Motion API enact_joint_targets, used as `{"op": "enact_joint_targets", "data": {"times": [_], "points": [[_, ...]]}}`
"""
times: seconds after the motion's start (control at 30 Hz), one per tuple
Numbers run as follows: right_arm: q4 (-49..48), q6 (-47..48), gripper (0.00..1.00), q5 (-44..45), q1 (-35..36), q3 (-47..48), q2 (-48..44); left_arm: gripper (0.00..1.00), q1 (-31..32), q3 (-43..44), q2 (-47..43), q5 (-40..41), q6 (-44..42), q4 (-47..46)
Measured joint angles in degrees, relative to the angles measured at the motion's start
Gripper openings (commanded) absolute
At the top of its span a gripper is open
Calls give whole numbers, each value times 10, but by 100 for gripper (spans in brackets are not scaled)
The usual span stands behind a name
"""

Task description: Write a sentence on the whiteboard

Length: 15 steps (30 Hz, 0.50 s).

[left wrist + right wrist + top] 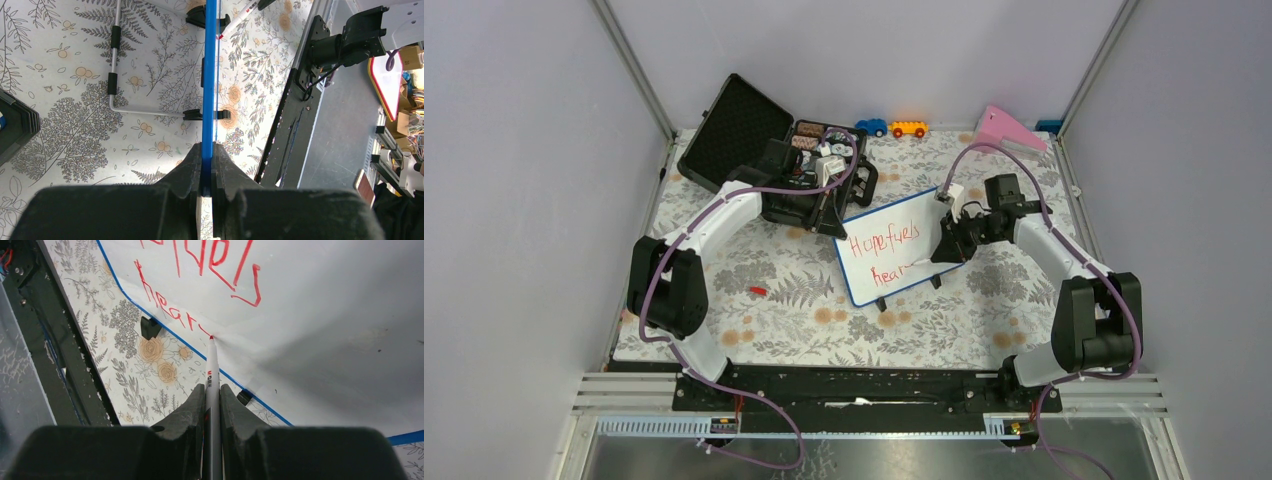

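1. The right gripper (212,395), nearest its wrist camera, is closed narrowly on a marker (212,365). The marker points straight up the frame, its red tip touching the whiteboard (325,315).
2. The left gripper (207,172) is pinched tight on the whiteboard's blue frame, seen edge-on as a vertical line at frame centre.
3. The flowered table (754,330) fills the middle of the overhead view.
4. The whiteboard stands at centre there, its long axis running left to right and rising slightly rightward, its face tilted toward the arm bases.
5. An open black case (734,140) sits at upper left, behind the left gripper.
6. The sentence (886,255), in red, reads "Hope fuels" above and "hear" below, ending at the marker tip.
7. A pink wedge (1009,128) lies at upper right.
8. A blue toy car (871,127) and an orange toy car (908,128) are at top centre.
9. A small red piece (757,291) lies left of the whiteboard.
10. The marker's label print is too small to read.
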State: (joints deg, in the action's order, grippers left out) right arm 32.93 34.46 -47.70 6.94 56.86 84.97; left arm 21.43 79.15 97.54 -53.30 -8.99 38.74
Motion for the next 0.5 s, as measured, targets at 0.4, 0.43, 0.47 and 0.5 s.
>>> {"op": "enact_joint_targets", "data": {"times": [0.4,0.43,0.47,0.5], "points": [[19,17,0,-33,-1,15,-6,0,0,0,0,0,0,0],[19,17,0,-32,-1,15,-6,0,0,0,0,0,0,0],[19,17,0,-32,-1,15,-6,0,0,0,0,0,0,0],[19,17,0,-32,-1,15,-5,0,0,0,0,0,0,0]]}}
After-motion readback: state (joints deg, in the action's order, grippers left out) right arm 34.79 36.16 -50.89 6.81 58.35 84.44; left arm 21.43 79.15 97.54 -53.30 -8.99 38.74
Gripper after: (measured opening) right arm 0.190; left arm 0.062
